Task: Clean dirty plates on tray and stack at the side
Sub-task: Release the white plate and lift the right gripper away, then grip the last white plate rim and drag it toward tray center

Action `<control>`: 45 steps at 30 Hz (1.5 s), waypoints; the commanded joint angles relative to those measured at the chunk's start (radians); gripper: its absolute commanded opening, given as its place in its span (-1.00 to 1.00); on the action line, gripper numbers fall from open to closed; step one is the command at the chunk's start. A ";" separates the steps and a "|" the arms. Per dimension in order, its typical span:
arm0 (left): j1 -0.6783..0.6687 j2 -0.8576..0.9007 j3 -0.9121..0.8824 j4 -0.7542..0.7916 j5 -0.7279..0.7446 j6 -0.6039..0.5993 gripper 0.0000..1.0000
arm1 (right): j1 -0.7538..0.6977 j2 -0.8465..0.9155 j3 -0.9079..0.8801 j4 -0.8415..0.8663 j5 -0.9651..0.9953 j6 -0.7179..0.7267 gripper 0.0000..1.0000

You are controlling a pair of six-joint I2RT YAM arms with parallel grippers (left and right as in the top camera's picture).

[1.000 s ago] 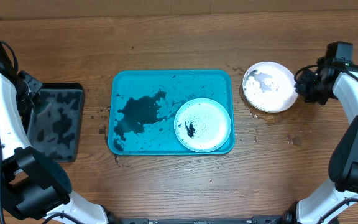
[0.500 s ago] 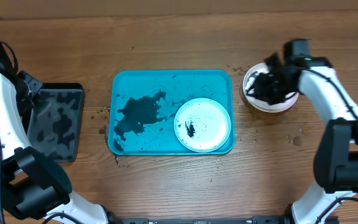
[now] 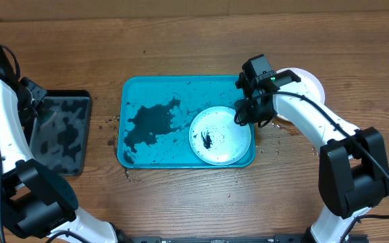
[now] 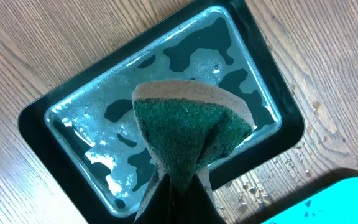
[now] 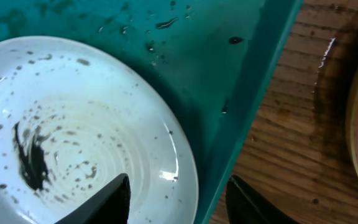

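Swinging in from the plate at the table's right side, the right gripper now hangs over the right end of the turquoise tray, and its jaws have spread wider on the way. Nearest the robot, the white plate lies flat in the tray's front right corner, with a black smear left of its middle and dark specks around it. The right wrist view shows the gripper empty, one finger above the plate's rim and the other beyond the tray wall, over the wooden table. A dark puddle spreads across the tray's left half. Off to the left, the left gripper is clamped on a green sponge above a wet black tray. Farther back on the right, another plate sits just beside the tray, partly hidden by the arm.
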 commanded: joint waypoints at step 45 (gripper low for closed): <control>-0.010 -0.007 -0.002 0.003 0.031 0.006 -0.91 | -0.001 -0.025 -0.037 -0.106 -0.109 0.278 -0.41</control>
